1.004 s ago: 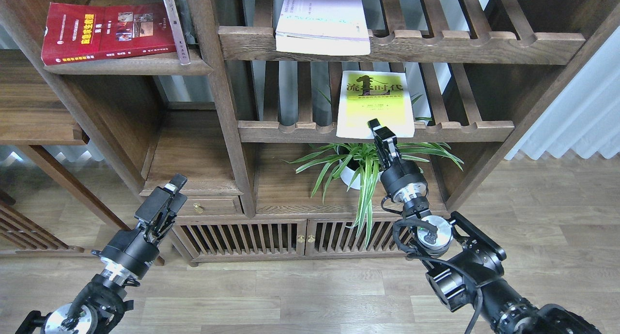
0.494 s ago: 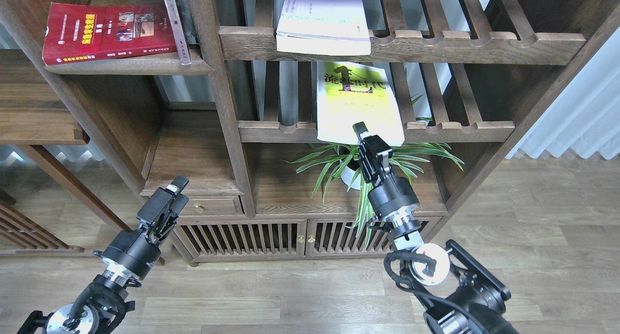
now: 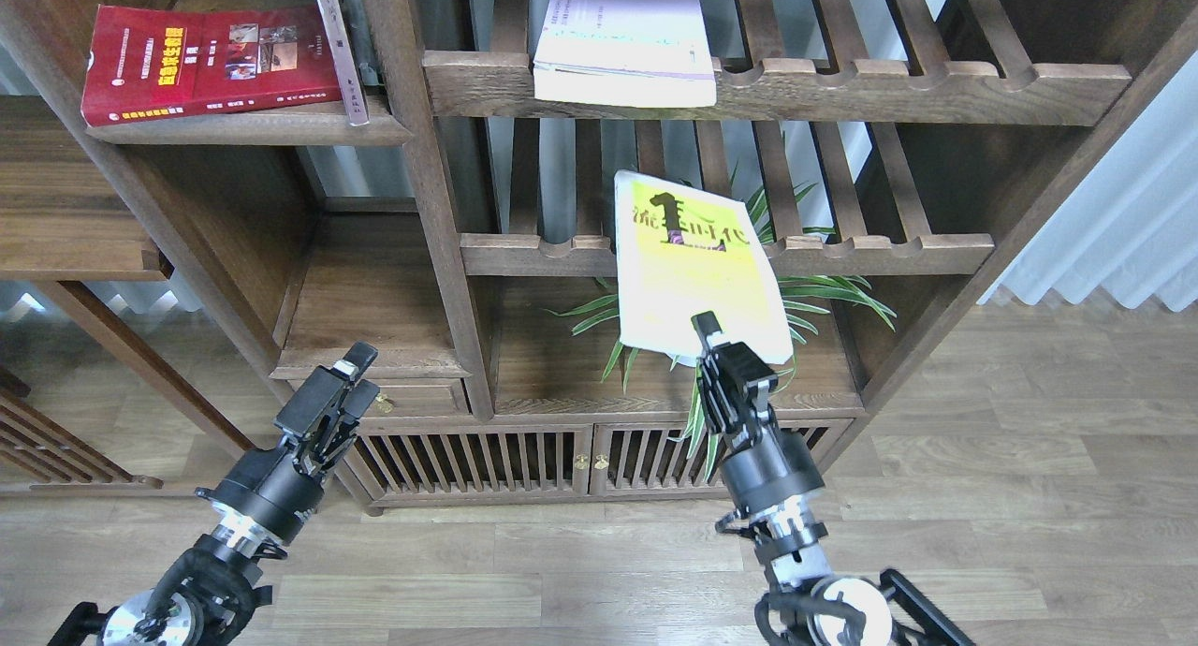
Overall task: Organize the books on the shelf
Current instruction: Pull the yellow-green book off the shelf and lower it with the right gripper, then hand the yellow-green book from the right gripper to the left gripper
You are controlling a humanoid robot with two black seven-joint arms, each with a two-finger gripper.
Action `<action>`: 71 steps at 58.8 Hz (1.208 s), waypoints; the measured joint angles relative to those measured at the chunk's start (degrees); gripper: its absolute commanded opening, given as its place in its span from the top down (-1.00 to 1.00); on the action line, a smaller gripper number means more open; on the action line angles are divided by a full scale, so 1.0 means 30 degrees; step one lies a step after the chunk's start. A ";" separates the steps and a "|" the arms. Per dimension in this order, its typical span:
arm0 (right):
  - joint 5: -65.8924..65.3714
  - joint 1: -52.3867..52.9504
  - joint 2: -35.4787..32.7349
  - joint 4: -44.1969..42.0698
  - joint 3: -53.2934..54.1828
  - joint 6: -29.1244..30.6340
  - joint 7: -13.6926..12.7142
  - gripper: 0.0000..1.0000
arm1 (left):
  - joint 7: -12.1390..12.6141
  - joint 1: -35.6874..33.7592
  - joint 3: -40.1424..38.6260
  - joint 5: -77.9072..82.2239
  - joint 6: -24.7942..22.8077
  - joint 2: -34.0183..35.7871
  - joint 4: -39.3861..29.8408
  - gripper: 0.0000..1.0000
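Note:
My right gripper (image 3: 719,345) is shut on the near edge of the lime-green book (image 3: 694,264) and holds it in the air, off the slatted shelf (image 3: 870,251), in front of the potted plant. The dark red book (image 3: 206,61) lies flat on the solid board shelf (image 3: 253,127) at upper left. The white-lavender book (image 3: 625,39) lies on the upper slatted shelf (image 3: 889,89). My left gripper (image 3: 351,376) hangs low at the left, empty, in front of the drawer; its fingers look close together.
A spider plant in a white pot (image 3: 739,300) stands on the cabinet top behind the held book. A grey flat strip (image 3: 339,47) leans beside the red book. A wooden post (image 3: 430,187) divides the two shelf bays. Slatted cabinet doors (image 3: 524,459) are below.
My right gripper has pulled the lime-green book off the middle slatted shelf, toward me and slightly upward. The left arm has shifted slightly.

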 measured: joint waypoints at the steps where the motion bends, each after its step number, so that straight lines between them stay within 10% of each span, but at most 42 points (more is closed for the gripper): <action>1: -0.0047 -0.0099 0.0000 0.0016 -0.0015 0.0061 -0.0041 0.91 | 0.0001 0.0004 0.0069 -0.0107 0.0000 0.0002 -0.0047 -0.78; 71: -0.1445 -0.2527 -0.0376 0.0463 -0.3786 0.0266 -0.3888 0.90 | 0.0030 0.0270 0.8349 -0.9787 0.0000 0.7838 -0.1327 -0.76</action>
